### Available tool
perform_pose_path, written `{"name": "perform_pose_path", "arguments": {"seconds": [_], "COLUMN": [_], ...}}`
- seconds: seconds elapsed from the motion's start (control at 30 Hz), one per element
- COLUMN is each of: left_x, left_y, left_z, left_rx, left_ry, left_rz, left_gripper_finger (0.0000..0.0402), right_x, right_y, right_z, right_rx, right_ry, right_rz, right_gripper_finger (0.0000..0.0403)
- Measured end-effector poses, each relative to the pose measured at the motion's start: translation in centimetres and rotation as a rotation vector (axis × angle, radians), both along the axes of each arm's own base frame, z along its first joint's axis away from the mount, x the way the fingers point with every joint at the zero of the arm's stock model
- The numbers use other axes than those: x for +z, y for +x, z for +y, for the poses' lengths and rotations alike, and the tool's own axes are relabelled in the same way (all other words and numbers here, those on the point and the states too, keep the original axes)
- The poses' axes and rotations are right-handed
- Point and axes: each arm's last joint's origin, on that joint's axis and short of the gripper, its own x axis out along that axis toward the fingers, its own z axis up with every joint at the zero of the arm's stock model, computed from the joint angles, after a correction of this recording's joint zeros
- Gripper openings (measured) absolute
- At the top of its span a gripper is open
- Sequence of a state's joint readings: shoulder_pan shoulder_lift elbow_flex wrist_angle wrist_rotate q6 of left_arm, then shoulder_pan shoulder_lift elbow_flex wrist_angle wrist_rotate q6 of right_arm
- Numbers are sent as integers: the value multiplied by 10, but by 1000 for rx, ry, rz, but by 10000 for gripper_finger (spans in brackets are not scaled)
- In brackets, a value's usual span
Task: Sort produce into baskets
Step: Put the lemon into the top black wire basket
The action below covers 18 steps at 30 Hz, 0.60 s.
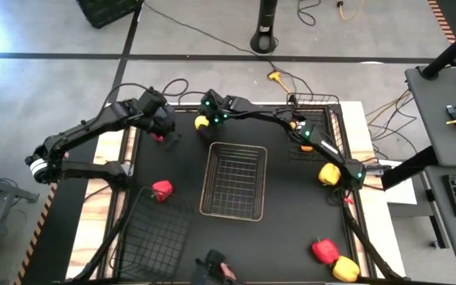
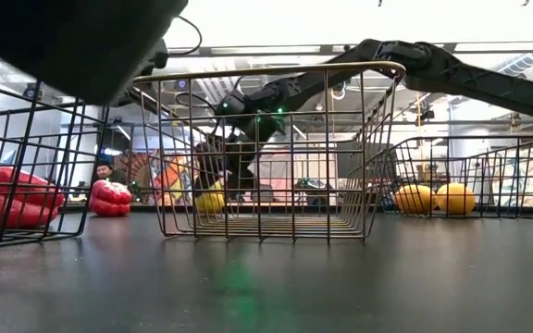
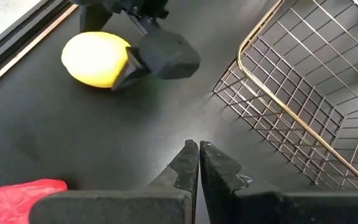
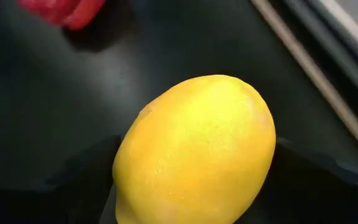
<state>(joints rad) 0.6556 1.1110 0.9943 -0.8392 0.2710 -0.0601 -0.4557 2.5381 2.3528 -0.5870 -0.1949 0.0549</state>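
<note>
Right now the right hand (image 1: 203, 124) sits at the far side of the worktop (image 1: 291, 237), its fingers spread wide on either side of a lemon (image 4: 194, 152) lying just beyond the pale wire basket (image 1: 233, 180). Whether the fingers press the lemon is unclear. Close beside it, the left hand (image 3: 197, 163) hovers with its fingers pressed together and nothing between them, near a red pepper (image 1: 157, 137).

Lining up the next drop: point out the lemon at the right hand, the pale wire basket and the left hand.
lemon (image 4: 194, 149): right wrist view, middle of peel.
pale wire basket (image 1: 234, 144): high view, far rim.
left hand (image 3: 198, 163): left wrist view, between fingertips.
</note>
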Motion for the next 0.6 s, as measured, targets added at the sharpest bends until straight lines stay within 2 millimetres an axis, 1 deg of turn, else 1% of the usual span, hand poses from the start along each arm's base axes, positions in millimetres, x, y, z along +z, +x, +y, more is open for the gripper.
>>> {"name": "perform_pose_path", "arguments": {"seconds": [0.23,0.43,0.5,0.57,0.6], "left_x": [0,1,2,5,7], "left_y": [0,0,-1,-3,-5], "left_z": [0,0,0,-2,-4], "left_rx": [0,0,0,0,0], "left_ry": [4,5,9,19,26], "left_rz": [-5,-7,-13,-26,-34], "left_gripper_finger": [0,0,0,0,0], "right_x": [-3,-2,2,12,21], "right_y": [-2,-2,-3,-6,-9], "right_z": [-1,-2,-2,0,1], "right_rx": [-85,-121,-127,-129,-129], "right_ry": [-9,-7,2,7,9], "right_rz": [28,30,37,37,43], "right_gripper_finger": [339,333,332,331,331]}}
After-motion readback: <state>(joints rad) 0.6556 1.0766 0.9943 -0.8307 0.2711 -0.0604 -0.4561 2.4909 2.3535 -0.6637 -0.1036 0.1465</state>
